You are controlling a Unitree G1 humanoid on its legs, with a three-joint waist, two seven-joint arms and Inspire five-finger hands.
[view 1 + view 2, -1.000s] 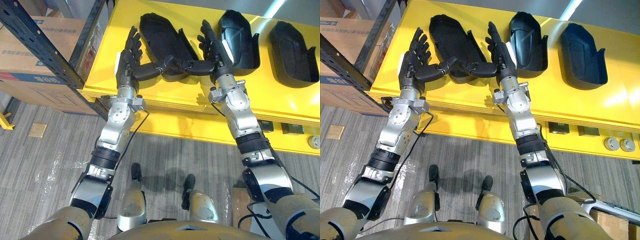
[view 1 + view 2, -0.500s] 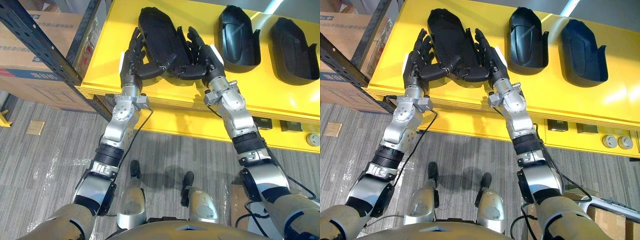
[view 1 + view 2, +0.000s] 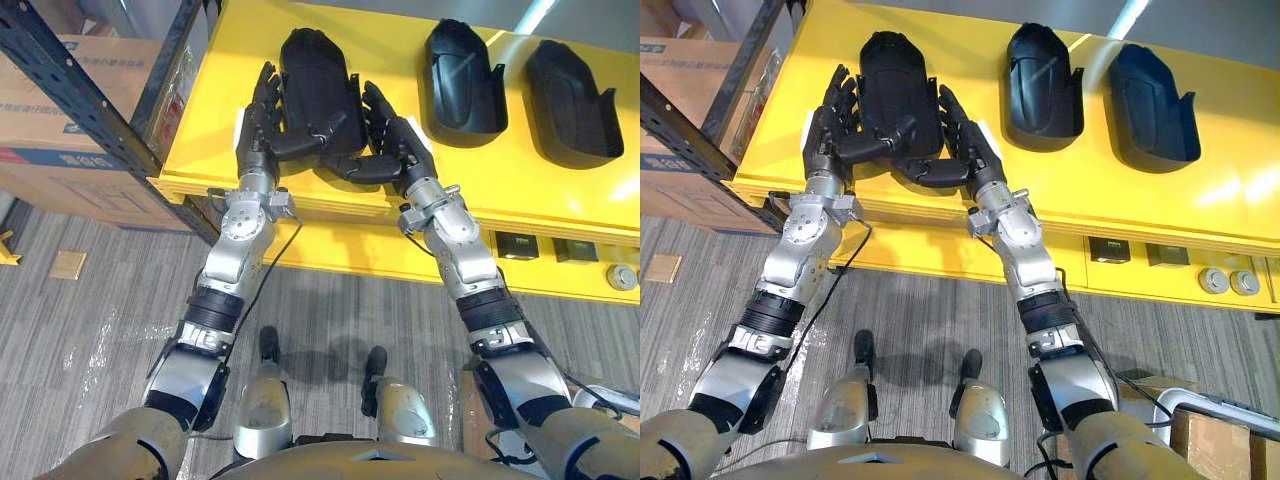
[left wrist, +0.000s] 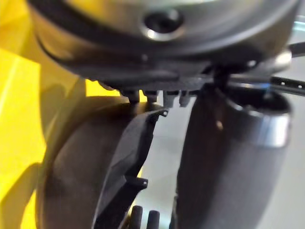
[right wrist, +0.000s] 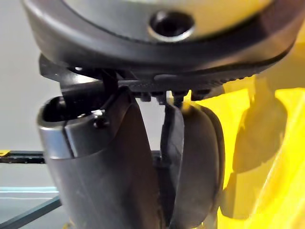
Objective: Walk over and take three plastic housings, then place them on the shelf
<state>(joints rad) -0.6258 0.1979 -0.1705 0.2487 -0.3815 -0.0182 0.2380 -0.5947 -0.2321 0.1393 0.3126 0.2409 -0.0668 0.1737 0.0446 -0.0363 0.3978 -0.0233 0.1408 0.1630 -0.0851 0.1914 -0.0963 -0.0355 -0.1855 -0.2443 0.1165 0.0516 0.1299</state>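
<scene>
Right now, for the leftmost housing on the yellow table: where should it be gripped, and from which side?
Its two long side walls, clamped between both palms, coming from the near end. The leftmost housing lies lengthwise away from the robot and looks too wide for one hand. The left hand and right hand flank it, fingers straight, thumbs across its near end.

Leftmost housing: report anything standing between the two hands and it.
Nothing visible does. The left hand and right hand sit against opposite sides of the leftmost housing on the yellow table, fingers straight, thumbs across its near end.
</scene>
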